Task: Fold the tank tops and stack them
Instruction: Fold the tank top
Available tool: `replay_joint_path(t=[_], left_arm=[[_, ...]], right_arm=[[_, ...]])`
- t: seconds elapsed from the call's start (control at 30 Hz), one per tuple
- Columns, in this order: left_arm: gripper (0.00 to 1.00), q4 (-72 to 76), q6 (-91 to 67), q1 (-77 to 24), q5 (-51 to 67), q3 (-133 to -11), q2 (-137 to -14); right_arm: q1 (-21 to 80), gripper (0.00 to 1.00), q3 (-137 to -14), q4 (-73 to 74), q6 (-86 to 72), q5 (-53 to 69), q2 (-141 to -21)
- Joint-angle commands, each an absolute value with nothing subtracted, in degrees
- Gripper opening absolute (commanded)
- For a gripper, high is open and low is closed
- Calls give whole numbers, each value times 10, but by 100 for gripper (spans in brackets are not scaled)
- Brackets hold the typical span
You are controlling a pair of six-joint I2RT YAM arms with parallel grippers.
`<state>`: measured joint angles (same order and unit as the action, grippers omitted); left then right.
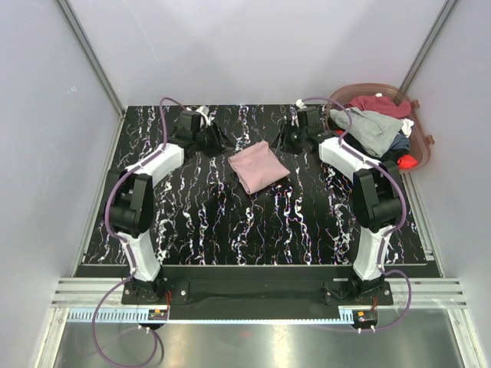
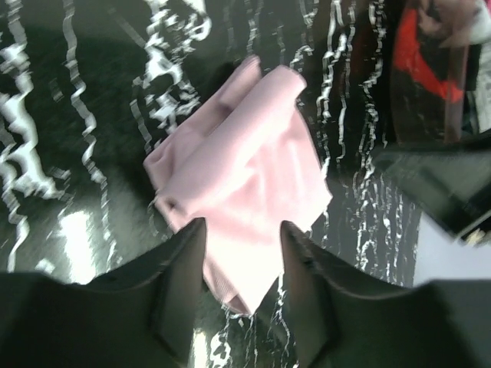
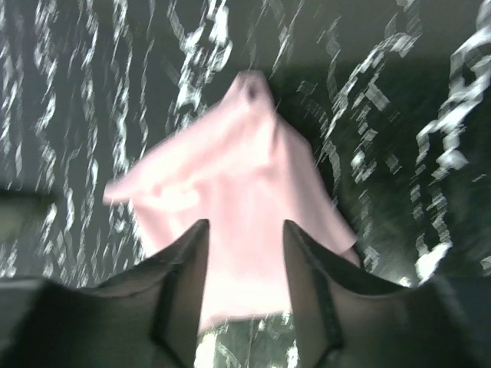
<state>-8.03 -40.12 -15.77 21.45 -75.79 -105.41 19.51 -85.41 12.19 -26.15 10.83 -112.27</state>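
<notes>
A dusty pink tank top point(image 1: 258, 167) lies folded into a small rectangle on the black marbled table, between the two arms. My left gripper point(image 1: 219, 140) hovers just off its far left corner, and my right gripper point(image 1: 285, 139) just off its far right corner. In the left wrist view the pink top point(image 2: 245, 165) lies under my left gripper point(image 2: 242, 228), whose jaws stand apart and hold nothing. The right wrist view shows the same top point(image 3: 238, 184) below my right gripper point(image 3: 244, 228), also open and empty. More tank tops, grey point(image 1: 368, 127), maroon point(image 1: 381, 103) and red point(image 1: 409, 161), are heaped in the basket.
The round brownish translucent basket point(image 1: 423, 138) stands at the table's far right corner, close beside the right arm. It also shows in the left wrist view as the basket point(image 2: 457, 100), with red cloth inside. Grey walls enclose the table at the left, back and right.
</notes>
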Motion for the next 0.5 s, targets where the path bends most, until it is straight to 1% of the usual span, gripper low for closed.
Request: replay_joint_path(t=[0.0, 0.03, 0.07, 0.17, 0.2, 0.3, 0.47], left_arm=[[44, -59, -384, -168, 270, -807, -1094], [43, -50, -385, -170, 276, -821, -1100], [42, -49, -388, -174, 286, -830, -1118], [39, -48, -397, -174, 308, -864, -1159], [38, -50, -397, -173, 308, -871, -1169], [35, -61, -394, -167, 295, -890, -1206], [32, -70, -391, -155, 297, -916, -1268]], right_arm=[[194, 46, -807, 80, -284, 204, -1100], [194, 43, -802, 69, -286, 219, -1106], [194, 35, -799, 66, -294, 234, -1114], [193, 26, -798, 48, -308, 285, -1141], [193, 21, -795, 46, -314, 296, -1148], [182, 14, -774, 31, -333, 294, -1167], [162, 10, -752, 26, -368, 307, -1214]])
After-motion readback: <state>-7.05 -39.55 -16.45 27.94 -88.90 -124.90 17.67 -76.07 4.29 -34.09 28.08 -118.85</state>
